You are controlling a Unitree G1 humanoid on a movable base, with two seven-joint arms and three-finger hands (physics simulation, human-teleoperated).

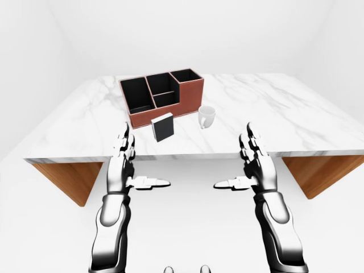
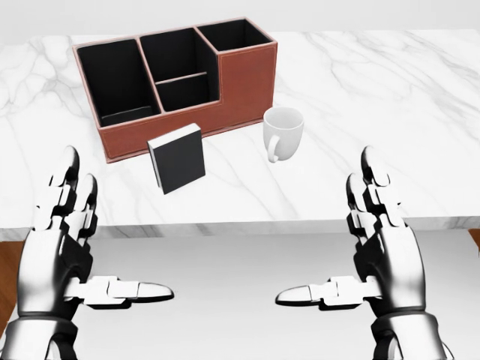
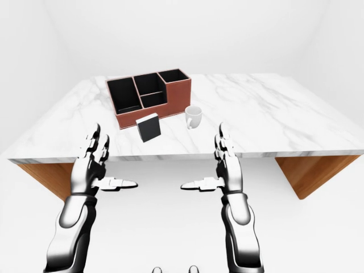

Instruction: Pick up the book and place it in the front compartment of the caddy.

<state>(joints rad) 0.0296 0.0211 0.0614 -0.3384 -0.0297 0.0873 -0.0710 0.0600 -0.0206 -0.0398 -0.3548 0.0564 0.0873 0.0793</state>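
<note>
A small black book (image 2: 178, 158) with a white page edge stands upright on the marble table (image 2: 390, 97), just below the caddy in the head view. The reddish-brown caddy (image 2: 241, 81) has several black compartments. My left hand (image 2: 82, 247) hovers open below the table's near edge, down and left of the book. My right hand (image 2: 360, 247) is open too, at the lower right, thumb pointing inward. Neither hand touches anything.
A white mug (image 2: 283, 133) stands on the table right of the book, near the caddy's right corner. The table's near edge (image 2: 240, 229) runs between my hands and the book. Wooden table supports (image 1: 68, 176) show at both sides in the eye views.
</note>
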